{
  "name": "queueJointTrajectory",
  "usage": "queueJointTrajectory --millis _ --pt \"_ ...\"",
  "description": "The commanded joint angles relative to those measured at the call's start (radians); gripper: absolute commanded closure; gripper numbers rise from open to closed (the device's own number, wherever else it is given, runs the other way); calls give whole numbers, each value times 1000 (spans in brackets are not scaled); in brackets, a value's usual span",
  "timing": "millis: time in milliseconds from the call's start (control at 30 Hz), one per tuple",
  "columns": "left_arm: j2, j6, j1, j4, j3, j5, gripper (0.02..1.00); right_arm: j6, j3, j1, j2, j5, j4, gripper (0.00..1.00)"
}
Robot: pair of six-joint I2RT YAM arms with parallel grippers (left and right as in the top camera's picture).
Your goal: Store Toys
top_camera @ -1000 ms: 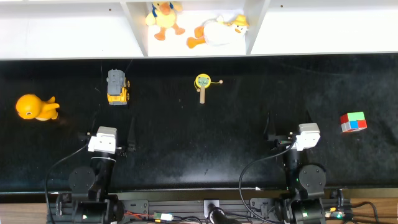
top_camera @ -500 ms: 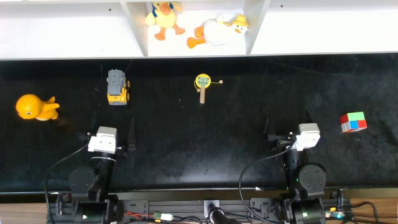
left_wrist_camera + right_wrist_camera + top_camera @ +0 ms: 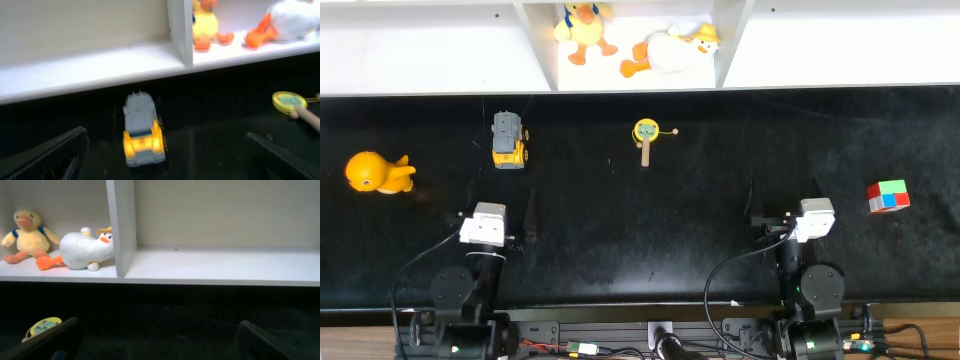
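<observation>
A grey and yellow toy truck (image 3: 508, 138) (image 3: 142, 132) stands on the black table just ahead of my left gripper (image 3: 492, 207) (image 3: 165, 172), which is open and holds nothing. To the left sits an orange duck toy (image 3: 378, 172). A yellow rattle with a wooden handle (image 3: 645, 134) (image 3: 292, 104) (image 3: 42, 328) lies mid-table. A coloured cube (image 3: 888, 196) rests at the far right. My right gripper (image 3: 785, 207) (image 3: 160, 347) is open and empty, raised over the front part of the table. A yellow duck plush (image 3: 583, 25) (image 3: 24, 235) and a white goose plush (image 3: 670, 50) (image 3: 82, 250) sit in the shelf's middle compartment.
A white shelf (image 3: 430, 60) runs along the table's back edge, with upright dividers (image 3: 121, 227) on either side of the plush compartment. The compartments to the left (image 3: 85, 65) and right (image 3: 225, 262) hold nothing. Black tabletop lies between the toys.
The left arm's wrist has edged very slightly to the left. The toys and the right arm have stayed put.
</observation>
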Motion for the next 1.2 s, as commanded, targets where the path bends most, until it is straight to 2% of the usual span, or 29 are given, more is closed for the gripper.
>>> queueJointTrajectory --millis 33,133,267,400,467,533,767,900,1067,1200 --pt "149 -47 2 -145 198 53 23 -3 -14 5 2 -7 3 5" --pt "304 3 62 -330 377 108 25 -3 -14 5 2 -7 2 5" --pt "505 233 240 -484 548 373 25 -3 -14 5 2 -7 3 5" --pt "657 455 445 -543 608 633 25 -3 -14 5 2 -7 3 7" --pt "707 539 535 -554 608 710 23 -3 -14 5 2 -7 2 5" --pt "742 589 611 -578 608 734 27 -3 -14 5 2 -7 2 5" --pt "766 746 841 -662 608 729 23 -3 -14 5 2 -7 3 5" --pt "789 745 932 -644 608 703 25 -3 -14 5 2 -7 2 9" --pt "816 746 1040 -609 608 628 23 -3 -14 5 2 -7 3 5" --pt "859 746 1081 -547 617 628 23 -3 -14 5 2 -7 3 7"
